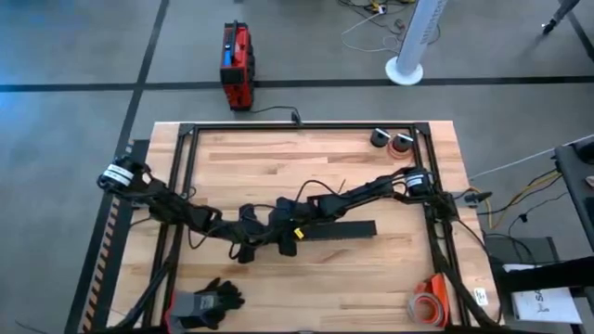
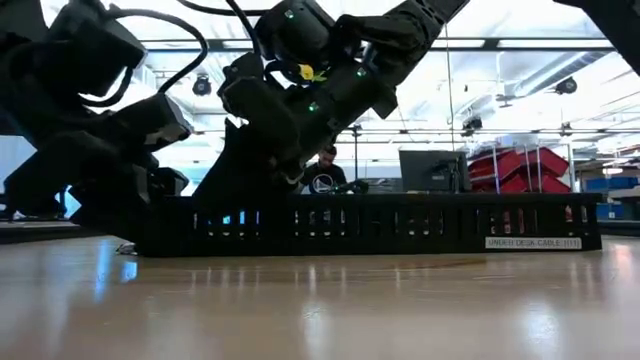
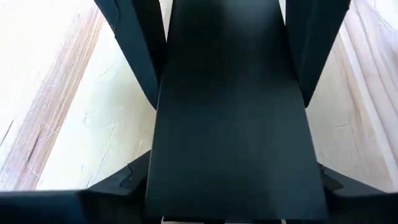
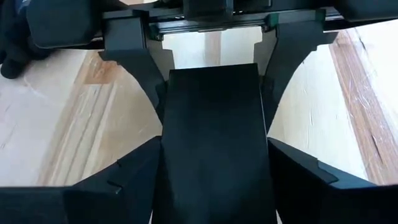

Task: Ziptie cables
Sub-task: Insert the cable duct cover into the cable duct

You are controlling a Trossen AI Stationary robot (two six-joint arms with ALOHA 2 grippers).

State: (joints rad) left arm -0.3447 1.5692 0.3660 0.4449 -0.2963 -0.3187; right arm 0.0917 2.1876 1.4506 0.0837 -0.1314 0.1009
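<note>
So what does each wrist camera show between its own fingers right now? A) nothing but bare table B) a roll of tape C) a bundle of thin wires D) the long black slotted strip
D: the flat black strip fills the space between the left gripper fingers, and likewise runs between the right gripper fingers in its view.

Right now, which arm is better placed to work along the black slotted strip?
Right, narrowly. The right pincer sits over the slotted strip at its end, with the strip centred in its wrist view. The left pincer is also over the strip in its own wrist view.
</note>
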